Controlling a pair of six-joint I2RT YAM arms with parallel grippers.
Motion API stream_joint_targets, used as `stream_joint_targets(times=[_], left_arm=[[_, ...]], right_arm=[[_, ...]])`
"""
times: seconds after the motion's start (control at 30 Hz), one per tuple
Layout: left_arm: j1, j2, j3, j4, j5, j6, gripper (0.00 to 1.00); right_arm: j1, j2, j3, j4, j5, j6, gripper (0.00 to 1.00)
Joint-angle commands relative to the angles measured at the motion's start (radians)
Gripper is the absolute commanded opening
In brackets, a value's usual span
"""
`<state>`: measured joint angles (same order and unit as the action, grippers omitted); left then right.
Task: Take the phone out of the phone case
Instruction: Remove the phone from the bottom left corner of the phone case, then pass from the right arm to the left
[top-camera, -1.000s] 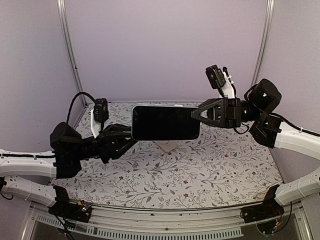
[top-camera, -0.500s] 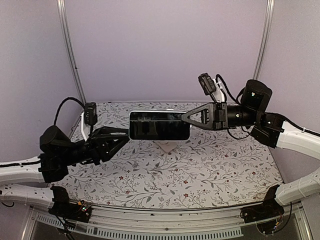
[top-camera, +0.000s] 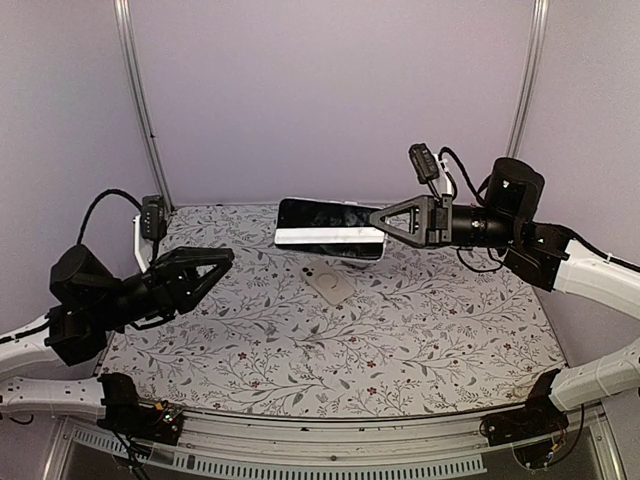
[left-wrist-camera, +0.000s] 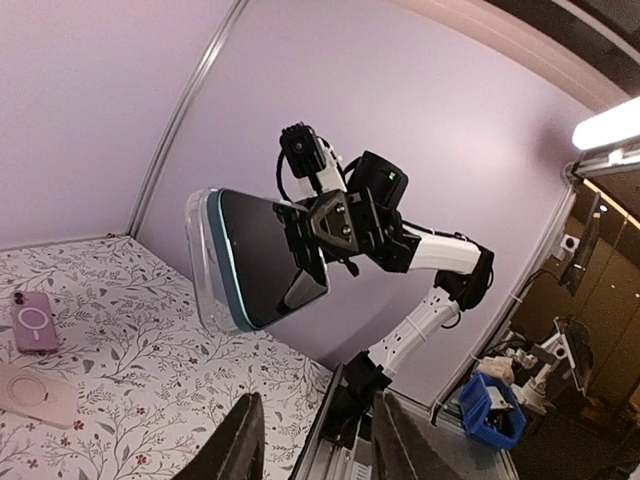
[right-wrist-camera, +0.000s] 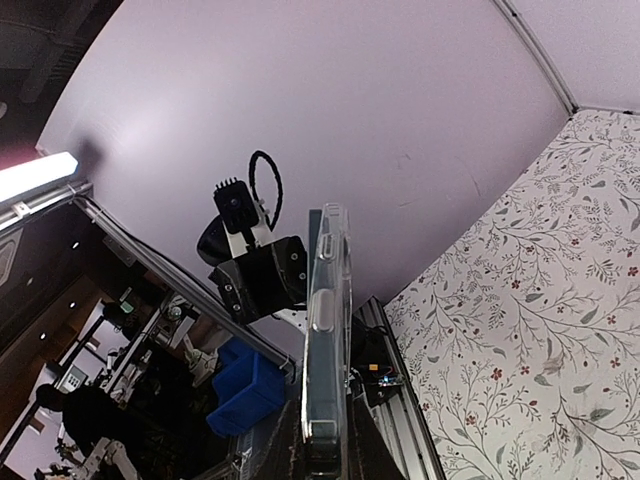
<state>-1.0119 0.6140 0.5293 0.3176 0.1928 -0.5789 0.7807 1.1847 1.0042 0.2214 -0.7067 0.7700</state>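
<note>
The phone (top-camera: 335, 215) has a dark screen and a teal rim and sits inside a clear phone case (top-camera: 328, 238). It hangs above the back of the table, tilted. My right gripper (top-camera: 386, 228) is shut on its right end. The right wrist view shows the case (right-wrist-camera: 328, 330) edge-on, rising from between the right gripper (right-wrist-camera: 326, 455). The left wrist view has the phone (left-wrist-camera: 265, 255) and the case's clear edge (left-wrist-camera: 200, 250) well ahead of my left gripper (left-wrist-camera: 310, 440). That left gripper (top-camera: 224, 260) stands open and empty, off to the left of the phone.
A pink phone-shaped item with a ring mark (top-camera: 328, 285) lies flat on the flowered table (top-camera: 400, 340), below the held phone. A beige phone-shaped item with a ring mark lies near it. Metal posts (top-camera: 140, 100) stand at the back corners. A blue bin (left-wrist-camera: 492, 415) sits beyond the table.
My left gripper has let go of the phone's left end and drawn back to the left, fingers apart. The right gripper has carried the phone right and toward the back, tilting it.
</note>
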Motion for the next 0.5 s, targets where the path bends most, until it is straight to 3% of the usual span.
stream_joint_targets(times=[0.0, 0.03, 0.13, 0.3, 0.47], left_arm=[[0.007, 0.064, 0.093, -0.093, -0.168, -0.192, 0.34], [0.007, 0.085, 0.104, -0.118, -0.228, -0.27, 0.33], [0.008, 0.148, 0.13, -0.129, -0.277, -0.421, 0.44], [0.01, 0.247, 0.203, -0.156, -0.272, -0.439, 0.49], [0.048, 0.308, 0.252, -0.174, -0.137, -0.46, 0.55]], right_arm=[[-0.017, -0.005, -0.033, 0.019, 0.097, 0.068, 0.0], [-0.018, 0.005, -0.041, 0.019, 0.113, 0.085, 0.0], [-0.021, 0.031, -0.058, 0.021, 0.133, 0.143, 0.0], [-0.032, 0.063, -0.059, 0.024, 0.121, 0.179, 0.0], [-0.072, 0.072, -0.085, 0.055, 0.035, 0.2, 0.0]])
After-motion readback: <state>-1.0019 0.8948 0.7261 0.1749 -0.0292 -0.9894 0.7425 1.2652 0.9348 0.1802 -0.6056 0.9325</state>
